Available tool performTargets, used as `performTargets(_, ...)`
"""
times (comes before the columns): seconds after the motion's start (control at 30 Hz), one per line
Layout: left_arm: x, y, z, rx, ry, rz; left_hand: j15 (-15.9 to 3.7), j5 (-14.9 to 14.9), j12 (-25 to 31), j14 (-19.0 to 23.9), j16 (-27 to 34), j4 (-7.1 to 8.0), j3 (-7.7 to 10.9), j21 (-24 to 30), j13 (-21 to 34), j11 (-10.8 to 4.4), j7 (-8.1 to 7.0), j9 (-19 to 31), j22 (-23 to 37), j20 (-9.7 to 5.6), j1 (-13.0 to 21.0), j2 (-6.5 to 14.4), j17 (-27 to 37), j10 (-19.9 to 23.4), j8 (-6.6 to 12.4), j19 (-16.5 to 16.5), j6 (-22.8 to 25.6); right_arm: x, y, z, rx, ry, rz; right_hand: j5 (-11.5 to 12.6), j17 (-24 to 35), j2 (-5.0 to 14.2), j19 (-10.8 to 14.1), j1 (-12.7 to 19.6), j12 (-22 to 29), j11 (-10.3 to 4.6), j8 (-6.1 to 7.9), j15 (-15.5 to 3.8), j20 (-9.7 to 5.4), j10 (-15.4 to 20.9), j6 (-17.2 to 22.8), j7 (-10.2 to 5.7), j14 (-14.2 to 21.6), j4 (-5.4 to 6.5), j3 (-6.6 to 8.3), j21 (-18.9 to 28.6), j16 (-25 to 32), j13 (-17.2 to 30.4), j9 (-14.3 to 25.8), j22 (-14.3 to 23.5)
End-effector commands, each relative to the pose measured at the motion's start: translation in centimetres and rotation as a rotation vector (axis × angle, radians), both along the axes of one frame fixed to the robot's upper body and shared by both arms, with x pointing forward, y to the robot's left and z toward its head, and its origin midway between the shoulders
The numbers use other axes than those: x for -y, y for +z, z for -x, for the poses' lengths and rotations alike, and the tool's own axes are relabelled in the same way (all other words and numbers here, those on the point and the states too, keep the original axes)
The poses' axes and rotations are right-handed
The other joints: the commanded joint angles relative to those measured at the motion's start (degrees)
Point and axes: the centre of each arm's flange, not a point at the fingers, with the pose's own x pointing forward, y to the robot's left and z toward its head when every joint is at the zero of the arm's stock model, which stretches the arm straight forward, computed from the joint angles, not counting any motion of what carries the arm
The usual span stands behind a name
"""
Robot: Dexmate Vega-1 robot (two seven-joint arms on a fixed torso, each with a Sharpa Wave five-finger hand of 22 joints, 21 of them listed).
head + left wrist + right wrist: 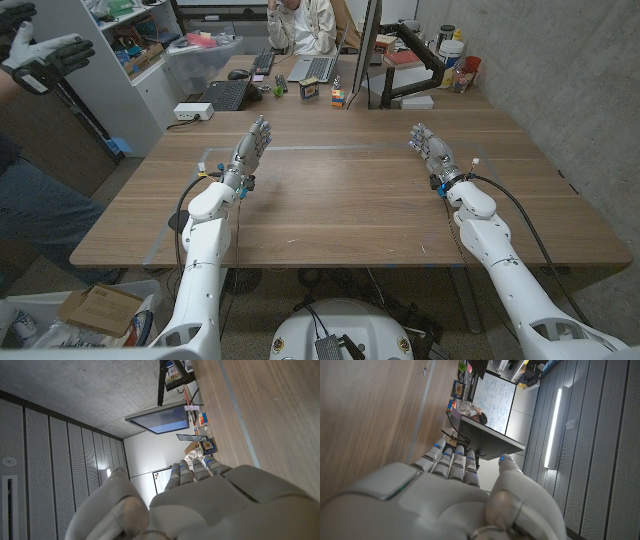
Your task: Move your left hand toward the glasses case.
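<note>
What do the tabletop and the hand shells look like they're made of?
Table: wood or wood-look laminate, matte; brown grain streaks run along its length, with little glare. Solid or veneer can't be told.
Left hand and right hand: pale grey moulded shells, probably plastic, with a smooth satin look; the wrist views show soft highlights on the rounded backs and dark gaps at the joints.

An office or lab workspace: behind the wooden worktop (350, 190) sits a desk with a laptop (318, 68), keyboards (225, 95) and a monitor (368, 50), where a person (300, 25) is seated. A whiteboard (495, 402) covered in writing, shelving (130, 40) with boxes, and bare concrete walls surround it.
</note>
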Motion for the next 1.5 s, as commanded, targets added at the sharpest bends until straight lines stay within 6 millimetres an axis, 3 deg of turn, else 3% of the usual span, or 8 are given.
performTargets(0.03, -0.3, -0.6, 0.3, -0.003, 0.009, -0.009, -0.12, -0.17, 0.19, -0.07, 0.4, -0.28, -0.09, 0.2, 0.32, 0.34, 0.16, 0.13, 0.16, 0.53, 0.62, -0.02, 0.23, 0.16, 0.31, -0.21, 0.09, -0.1, -0.1, -0.1, -0.001, -0.003, 0.001, 0.28, 0.31, 0.02, 0.66, 0.32, 0.09, -0.19, 0.3, 0.08, -0.65, 0.53, 0.43, 0.12, 0.76, -0.14, 0.43, -0.16, 0.18, 0.19, 0.28, 0.08)
performTargets(1.5, -0.7, -1.0, 3.2, 0.063, 0.035, -0.047, -0.3, -0.42, 0.26, 0.28, 0.48, -0.51, -0.34, 0.2, 0.33, 0.18, 0.01, 0.15, 0.17, 1.07, 1.09, 0.19, 0.22, 0.45, 0.36, -0.45, 0.42, 0.4, 0.4, -0.4, 0.009, -0.005, 0.008, 0.28, 0.32, 0.06, 0.93, 0.21, -0.02, -0.27, 0.3, 0.01, -0.61, 0.63, 0.5, -0.08, 0.79, -0.16, 0.54, -0.89, 0.08, 0.2, 0.28, 0.11)
